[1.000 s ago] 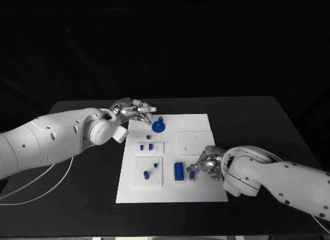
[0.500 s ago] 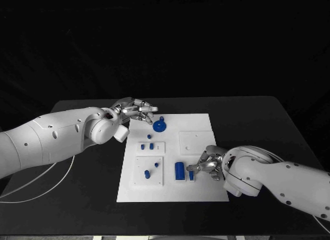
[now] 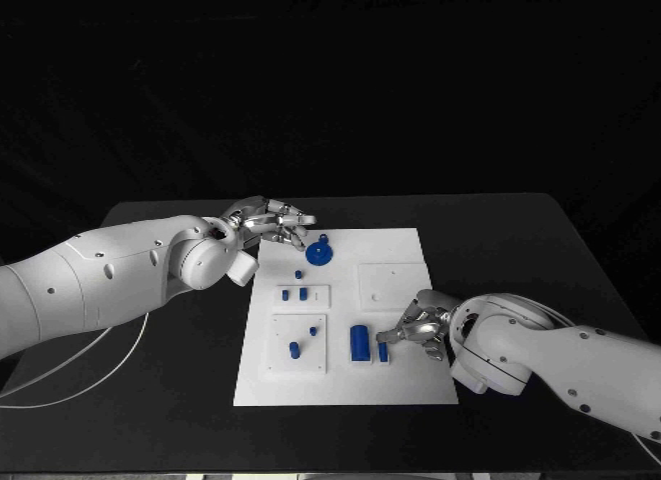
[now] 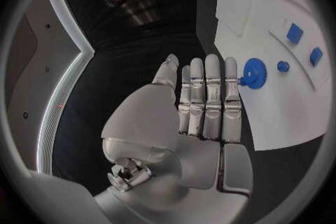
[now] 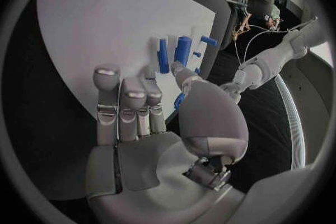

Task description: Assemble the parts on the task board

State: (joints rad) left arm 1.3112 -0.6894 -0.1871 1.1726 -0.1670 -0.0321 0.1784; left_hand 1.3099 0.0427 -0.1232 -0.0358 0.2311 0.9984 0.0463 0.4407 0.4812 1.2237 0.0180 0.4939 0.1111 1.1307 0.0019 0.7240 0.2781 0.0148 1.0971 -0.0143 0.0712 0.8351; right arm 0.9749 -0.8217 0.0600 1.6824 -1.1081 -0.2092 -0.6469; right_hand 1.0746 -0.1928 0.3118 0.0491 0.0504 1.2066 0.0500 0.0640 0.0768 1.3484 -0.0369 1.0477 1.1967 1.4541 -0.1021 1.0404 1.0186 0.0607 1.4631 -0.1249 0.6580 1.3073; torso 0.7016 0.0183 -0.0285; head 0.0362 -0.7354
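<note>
A: Where do things stand on the board (image 3: 395,375)?

B: The blue gear (image 3: 319,251) sits at its far left corner, and the left hand (image 3: 268,221) hovers just beside it, fingers straight and together, holding nothing.

A: And the right hand (image 3: 417,330)?

B: It is at the near right side, next to the tall blue block (image 3: 359,341) and a thin blue peg (image 3: 384,350). A small blue piece (image 5: 179,101) shows right by its thumb, but I cannot tell whether it is pinched.

A: So how should it go?

B: Slowly, I'd say. Line the piece up square over its slot, press straight down, and keep the other fingers off the block.
</note>
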